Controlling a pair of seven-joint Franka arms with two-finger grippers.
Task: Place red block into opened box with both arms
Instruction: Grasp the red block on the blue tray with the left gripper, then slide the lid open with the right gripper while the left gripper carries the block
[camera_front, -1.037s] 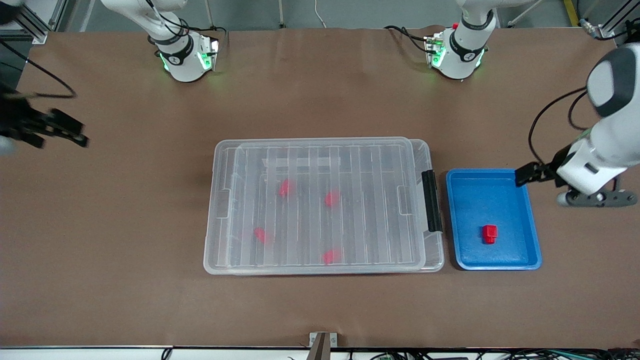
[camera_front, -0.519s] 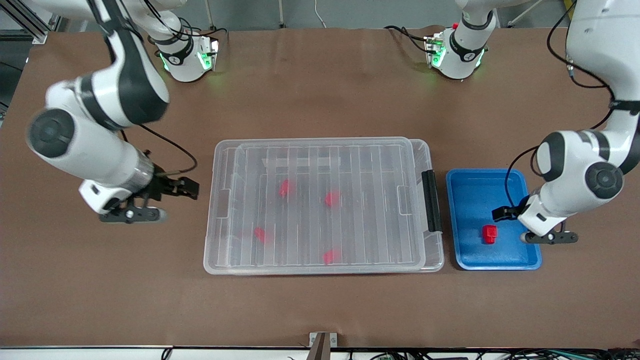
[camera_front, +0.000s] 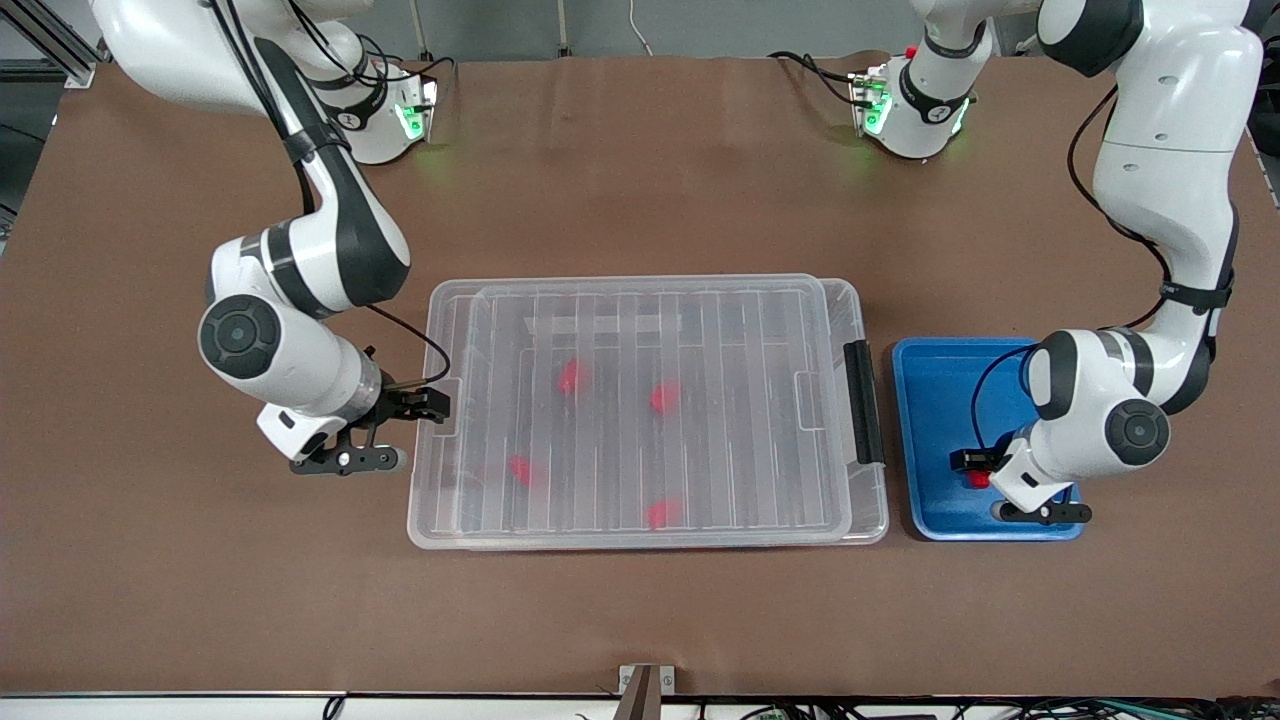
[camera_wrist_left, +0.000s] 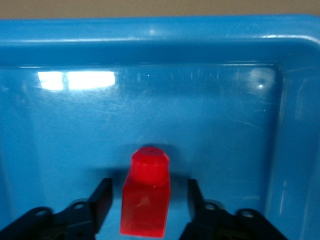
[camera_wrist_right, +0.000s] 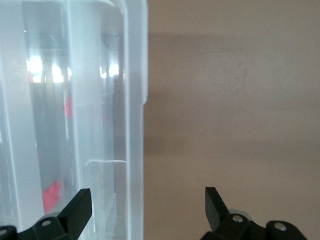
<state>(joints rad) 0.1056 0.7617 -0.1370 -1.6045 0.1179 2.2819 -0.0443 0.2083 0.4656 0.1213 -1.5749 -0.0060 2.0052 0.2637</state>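
At lower right of the front view, the left claw (camera_wrist_left: 146, 200) straddles the tiny red plastic block (camera_wrist_left: 145, 200) in the blue tray (camera_front: 925, 400), fingers spread, not touching. The right claw (camera_front: 432, 404), wide open, hovers well above the edge of the lidded clear plastic box (camera_front: 640, 300).

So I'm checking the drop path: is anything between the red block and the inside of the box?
Yes. The ribbed clear lid lies shut over the box, covering it. The red block sits in the blue tray between the left gripper fingers; the right gripper is still high above the box's rim.
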